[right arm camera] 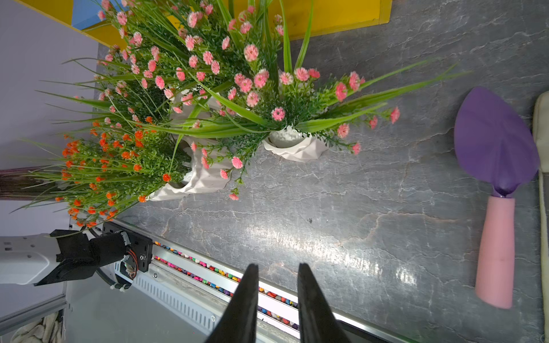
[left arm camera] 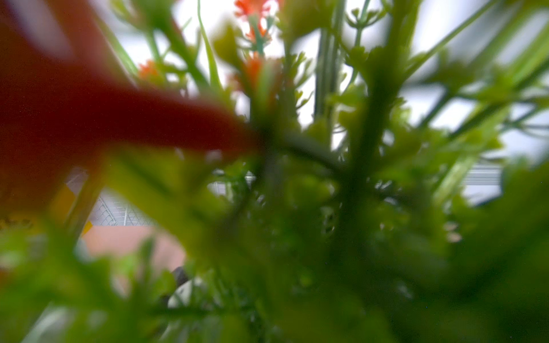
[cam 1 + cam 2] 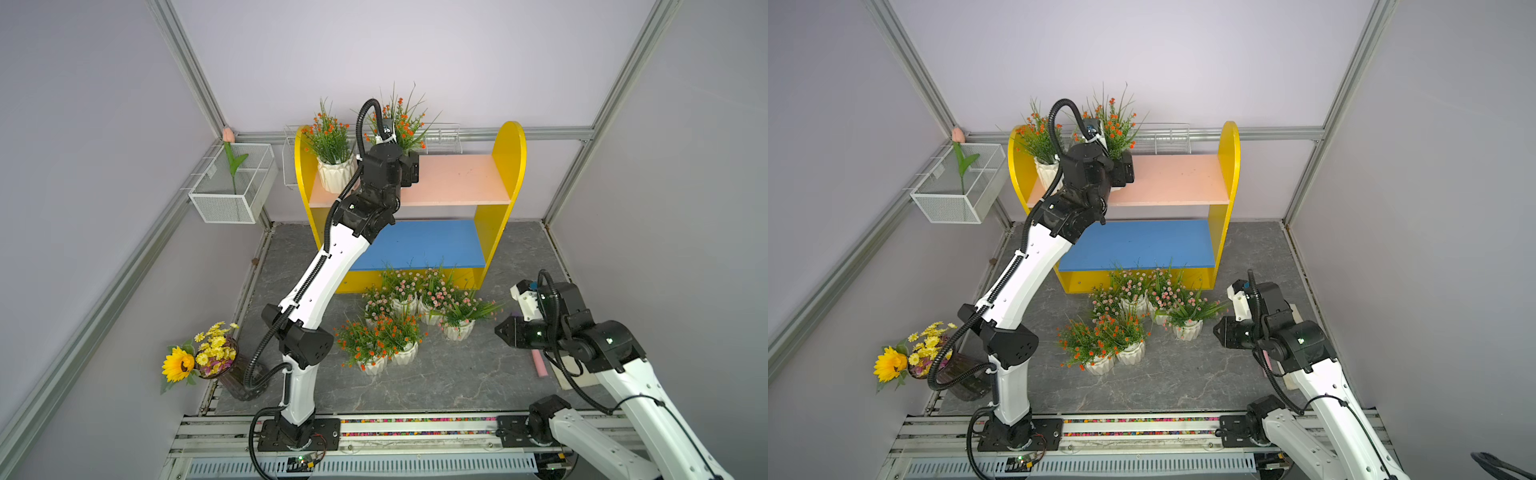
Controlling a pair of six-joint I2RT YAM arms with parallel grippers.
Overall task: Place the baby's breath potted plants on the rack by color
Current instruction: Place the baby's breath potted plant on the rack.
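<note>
Orange-bloomed baby's breath plant in a white faceted pot [image 3: 399, 122] is over the pale pink upper board [image 3: 457, 178] of the yellow-sided rack [image 3: 509, 166], beside 1 matching plant [image 3: 332, 141] at the board's left end. The left gripper [image 3: 409, 168] is just under its sprigs, but I cannot tell its grip. This looks like the placing step; next, release and withdraw without snagging the sprigs. The right gripper [image 1: 277, 267], slightly parted and empty, hovers near 6 unplaced plants [image 3: 409, 291] on the grey counter [image 1: 356, 222].

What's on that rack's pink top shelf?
One orange-bloomed plant stands in its white pot at one end of the pink shelf. A second plant's sprigs rise behind the robot arm, which hides its pot, so whether it rests there is unclear.
</note>
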